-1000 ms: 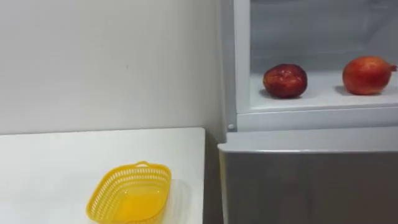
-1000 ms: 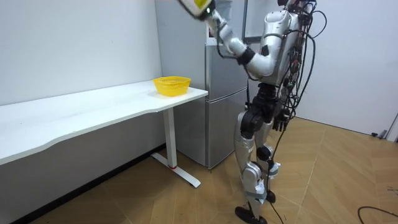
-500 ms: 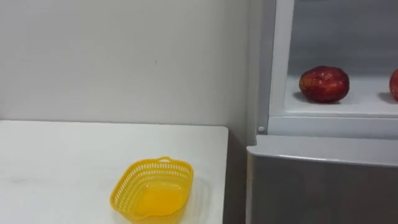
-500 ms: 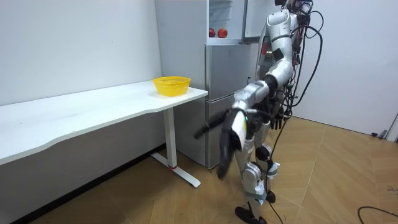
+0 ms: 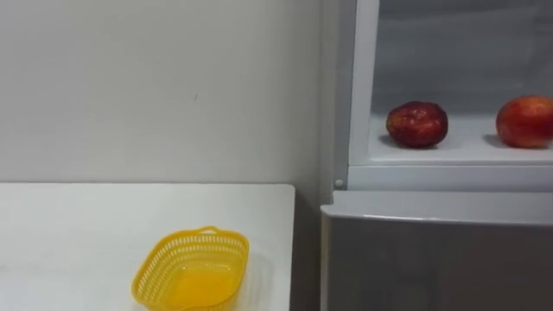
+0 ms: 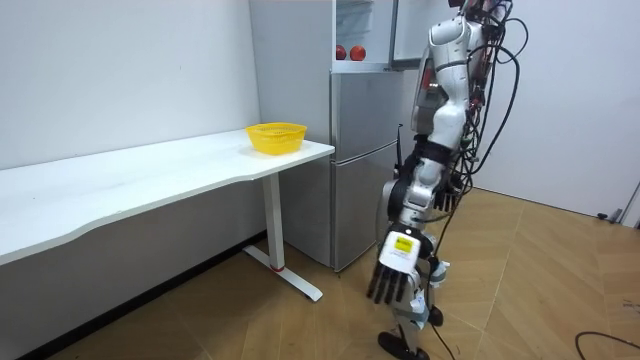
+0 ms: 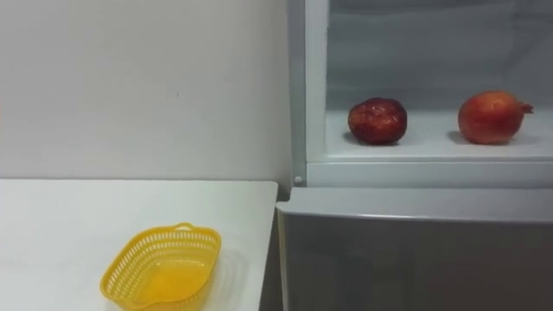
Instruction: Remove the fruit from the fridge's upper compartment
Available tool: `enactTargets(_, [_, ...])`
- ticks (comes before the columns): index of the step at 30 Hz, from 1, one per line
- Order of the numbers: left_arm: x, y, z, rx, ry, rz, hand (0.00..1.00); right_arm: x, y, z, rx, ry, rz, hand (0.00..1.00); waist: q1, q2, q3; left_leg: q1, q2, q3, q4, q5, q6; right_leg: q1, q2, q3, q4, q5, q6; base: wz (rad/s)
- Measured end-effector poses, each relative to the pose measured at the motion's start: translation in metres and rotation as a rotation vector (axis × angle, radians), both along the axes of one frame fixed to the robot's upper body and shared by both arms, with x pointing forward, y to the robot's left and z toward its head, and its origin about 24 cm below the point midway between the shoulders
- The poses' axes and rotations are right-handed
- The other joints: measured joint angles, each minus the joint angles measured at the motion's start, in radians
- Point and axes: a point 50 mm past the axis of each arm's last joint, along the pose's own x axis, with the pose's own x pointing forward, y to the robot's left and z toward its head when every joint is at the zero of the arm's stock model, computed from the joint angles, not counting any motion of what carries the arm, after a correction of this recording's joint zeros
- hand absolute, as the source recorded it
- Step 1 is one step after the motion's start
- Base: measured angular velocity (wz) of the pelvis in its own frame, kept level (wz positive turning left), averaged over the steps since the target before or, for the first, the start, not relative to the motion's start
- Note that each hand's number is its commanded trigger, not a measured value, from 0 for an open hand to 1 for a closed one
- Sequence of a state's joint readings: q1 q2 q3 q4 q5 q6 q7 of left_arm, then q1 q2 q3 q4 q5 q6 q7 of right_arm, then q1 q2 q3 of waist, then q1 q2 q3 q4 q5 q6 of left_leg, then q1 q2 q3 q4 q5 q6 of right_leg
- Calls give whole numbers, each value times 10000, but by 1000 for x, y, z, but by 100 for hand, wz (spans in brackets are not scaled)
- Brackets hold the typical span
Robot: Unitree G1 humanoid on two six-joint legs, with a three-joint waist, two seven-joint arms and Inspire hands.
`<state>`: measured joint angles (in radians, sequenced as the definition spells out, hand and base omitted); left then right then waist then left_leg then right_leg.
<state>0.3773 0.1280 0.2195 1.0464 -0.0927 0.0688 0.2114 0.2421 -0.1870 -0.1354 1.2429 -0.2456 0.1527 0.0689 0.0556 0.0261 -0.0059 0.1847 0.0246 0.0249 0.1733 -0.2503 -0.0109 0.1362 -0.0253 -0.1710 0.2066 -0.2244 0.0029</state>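
Left hand (image 6: 393,275) hangs low, fingers (image 6: 384,292) straight, empty; it should rise to the fridge shelf (image 5: 471,144) at upper right and cup the darker red fruit (image 5: 417,123) gently.

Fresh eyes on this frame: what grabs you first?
A dark red fruit and a brighter red fruit sit apart on the shelf of the open upper fridge. An empty yellow basket stands on the white table left of it. In the room view the robot's left hand hangs low beside its legs, fingers straight, holding nothing.
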Motion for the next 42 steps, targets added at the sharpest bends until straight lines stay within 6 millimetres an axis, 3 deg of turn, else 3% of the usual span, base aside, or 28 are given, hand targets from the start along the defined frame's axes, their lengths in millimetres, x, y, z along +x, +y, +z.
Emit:
enactTargets(7, [46,-12,-6,-747,-155,-3456,0,9,8,-3,143,96,776,0,-374,-177,6,27,20,346,-71,-1,1,-216,59,340,144,-1,2,-16])
enactTargets(15, [57,-17,-7,-1225,-243,-4236,0,13,17,-6,-66,-131,770,0,-737,-363,99,138,44,862,-85,-1,1,-299,110,814,149,3,-2,-18])
enactTargets(17, [61,-18,-7,-1290,-352,-4357,0,24,15,-5,-357,-657,865,0,-765,-341,106,80,41,1006,-78,-1,1,-432,118,917,178,10,8,-23])
enactTargets(23, [71,-19,-7,-1300,-717,-4755,0,90,6,13,-1731,-4429,513,0,-868,-280,119,-120,46,1370,-88,0,0,-816,123,1094,328,30,18,-12])
enactTargets(28, [72,-20,-5,-1235,-1192,-4912,0,134,23,49,-1748,-8156,752,0,-1041,-216,104,-187,68,1412,-73,0,0,-873,170,1169,206,69,11,-2])
enactTargets(34, [74,-21,-2,-1123,-1933,-5200,0,155,35,103,-1930,-11286,1820,0,-1148,-34,17,-319,91,1662,-75,0,-1,-1071,225,1445,366,98,-12,-15])
enactTargets(38, [75,-21,-1,-1139,-2135,-5343,0,170,44,130,-2142,-12577,2651,0,-1150,-100,38,-169,168,1904,-93,0,-2,-1027,343,1686,342,146,-72,-24])
enactTargets(42, [67,-17,-2,-1195,-1902,-5369,0,190,51,178,-2856,-15009,3416,0,-1208,-73,23,-210,211,2082,-92,-1,-2,-1185,424,1854,397,176,-97,-10])
